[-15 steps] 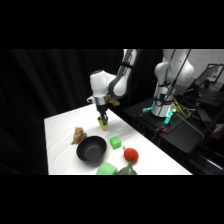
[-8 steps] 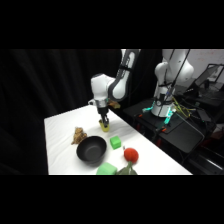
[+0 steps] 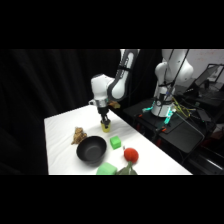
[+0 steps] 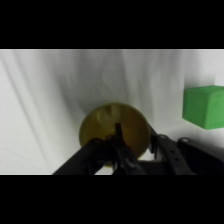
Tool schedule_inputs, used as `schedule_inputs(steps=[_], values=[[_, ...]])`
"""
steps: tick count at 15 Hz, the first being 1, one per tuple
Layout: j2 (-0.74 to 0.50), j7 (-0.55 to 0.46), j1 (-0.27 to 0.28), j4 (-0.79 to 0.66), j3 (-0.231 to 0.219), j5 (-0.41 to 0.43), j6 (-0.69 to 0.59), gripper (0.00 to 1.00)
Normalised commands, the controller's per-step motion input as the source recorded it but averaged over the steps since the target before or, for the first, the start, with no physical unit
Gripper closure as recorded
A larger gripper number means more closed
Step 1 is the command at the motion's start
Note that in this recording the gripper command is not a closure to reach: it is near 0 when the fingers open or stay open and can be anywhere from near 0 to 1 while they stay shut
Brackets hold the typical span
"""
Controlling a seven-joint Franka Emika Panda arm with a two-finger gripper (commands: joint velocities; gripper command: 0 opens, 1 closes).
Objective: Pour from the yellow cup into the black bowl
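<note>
I have the pincer (image 3: 105, 121) down over the yellow cup (image 3: 106, 127), which stands upright on the white table (image 3: 60, 130) behind the black bowl (image 3: 91, 149) and apart from it. From the wrist I look straight into the cup (image 4: 114, 129), one finger (image 4: 118, 134) reaching inside its rim; the grip is partly open; I cannot tell whether it is moving. The green cube (image 3: 115, 142) sits just beside the bowl, a red ball (image 3: 131, 155) farther forward.
</note>
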Motion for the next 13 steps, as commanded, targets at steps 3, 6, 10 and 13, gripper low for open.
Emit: schedule_inputs(steps=[3,6,10,13], values=[[-0.33,-0.11,-0.030,-0.19,0.030,0.042,-0.02,0.00],[-0.59,-0.15,-0.008,-0.32,0.027,0.036,-0.12,0.00],[-0.95,0.15,0.125,-0.43,-0.117,-0.174,-0.35,0.00],[-0.87,0.30,0.136,-0.28,-0.135,-0.270,-0.41,0.00]])
